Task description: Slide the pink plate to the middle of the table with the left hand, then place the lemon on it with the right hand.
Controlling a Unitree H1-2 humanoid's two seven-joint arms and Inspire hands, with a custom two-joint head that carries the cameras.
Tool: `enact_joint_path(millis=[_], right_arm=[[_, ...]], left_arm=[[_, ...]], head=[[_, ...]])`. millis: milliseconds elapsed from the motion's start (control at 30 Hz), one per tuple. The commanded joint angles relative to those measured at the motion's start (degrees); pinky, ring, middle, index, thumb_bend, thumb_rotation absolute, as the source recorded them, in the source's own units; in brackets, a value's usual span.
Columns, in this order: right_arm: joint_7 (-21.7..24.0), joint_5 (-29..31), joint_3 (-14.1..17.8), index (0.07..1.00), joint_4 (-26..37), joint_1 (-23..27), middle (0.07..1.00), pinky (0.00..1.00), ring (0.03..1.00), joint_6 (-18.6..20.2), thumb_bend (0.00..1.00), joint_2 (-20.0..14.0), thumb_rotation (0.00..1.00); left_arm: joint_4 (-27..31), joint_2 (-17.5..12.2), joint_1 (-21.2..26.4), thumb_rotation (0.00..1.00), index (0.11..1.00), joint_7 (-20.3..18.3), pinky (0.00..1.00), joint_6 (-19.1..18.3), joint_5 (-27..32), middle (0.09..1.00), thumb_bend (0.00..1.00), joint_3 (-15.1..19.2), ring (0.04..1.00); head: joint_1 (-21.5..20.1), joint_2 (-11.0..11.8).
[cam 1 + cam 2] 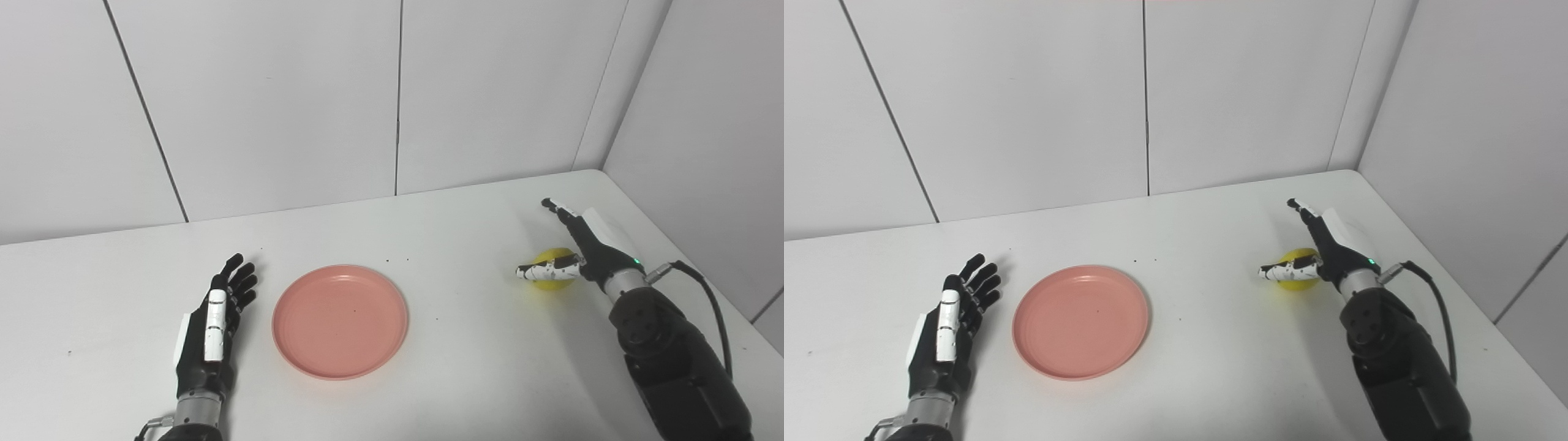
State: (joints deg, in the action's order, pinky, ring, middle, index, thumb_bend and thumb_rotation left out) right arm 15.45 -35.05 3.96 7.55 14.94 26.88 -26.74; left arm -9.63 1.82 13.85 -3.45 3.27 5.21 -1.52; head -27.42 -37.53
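The pink plate (340, 320) lies flat and empty on the white table (429, 233), a little left of its middle. My left hand (215, 315) rests just left of the plate, fingers stretched out and apart, holding nothing and not touching the rim. A yellow lemon (553, 269) sits on the table at the right. My right hand (576, 248) is spread around it: the thumb crosses the lemon's front and the fingers reach past it on the far side. That hand partly hides the lemon.
White wall panels (392, 92) close the table at the back and on the right, meeting in a corner at the far right. A black cable (710, 300) loops off my right forearm. A few dark specks dot the table near the plate.
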Motion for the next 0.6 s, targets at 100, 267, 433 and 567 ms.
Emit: enact_joint_path(millis=[100, 267, 433, 567], right_arm=[[4.22, -3.94, 1.67, 0.895, 0.38, 2.05, 0.912, 0.79, 0.892, 0.02, 1.00, -0.74, 0.20], [10.63, -9.25, 4.32, 0.899, 0.31, 2.50, 0.923, 0.79, 0.903, 0.04, 0.99, 1.56, 0.19], [15.03, -11.80, 6.22, 0.906, -0.34, 2.96, 0.939, 0.81, 0.927, 0.03, 0.96, 3.25, 0.14], [16.40, -12.71, 6.14, 0.907, -1.10, 2.90, 0.938, 0.80, 0.917, 0.03, 0.95, 3.01, 0.11]], left_arm=[[-0.02, 0.09, 1.05, 1.00, 0.868, -0.82, 0.90, 1.19, 0.89, 0.880, 0.59, 0.28, 0.889], [0.03, -0.06, 1.06, 1.00, 0.870, -0.61, 0.90, 1.32, 0.47, 0.881, 0.58, 0.11, 0.890], [0.68, 0.15, 0.94, 1.00, 0.868, -0.67, 0.90, 0.59, 1.01, 0.879, 0.58, 0.23, 0.889], [0.64, 0.11, 0.94, 1.00, 0.869, -0.80, 0.90, 0.83, 1.06, 0.881, 0.58, 0.21, 0.891]], head=[[0.27, 0.00], [0.31, -0.16], [0.35, -0.42], [0.30, -0.48]])
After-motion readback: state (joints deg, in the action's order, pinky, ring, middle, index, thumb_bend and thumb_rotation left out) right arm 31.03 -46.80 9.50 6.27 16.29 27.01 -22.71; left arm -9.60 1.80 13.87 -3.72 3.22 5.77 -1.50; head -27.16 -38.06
